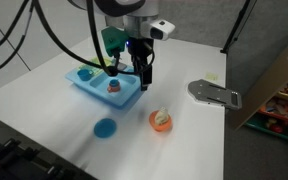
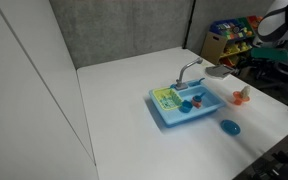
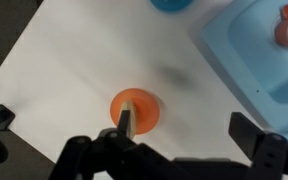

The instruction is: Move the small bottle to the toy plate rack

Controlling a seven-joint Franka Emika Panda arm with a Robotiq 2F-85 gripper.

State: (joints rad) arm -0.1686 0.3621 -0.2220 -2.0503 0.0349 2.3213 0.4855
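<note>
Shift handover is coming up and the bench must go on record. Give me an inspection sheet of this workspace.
Surface: white table, no spills seen.
Job's things: small bottle sits on the orange plate, outside the blue toy sink; the toy plate rack, the sink's yellow-green end, does not hold it.
Clutter: blue disc; grey metal piece; reddish piece in the basin.
Grippers: gripper open, empty, above the table.
Cables: black cables hang beside the arm.
Surroundings: cardboard box; toy shelf; grey wall panel.
</note>
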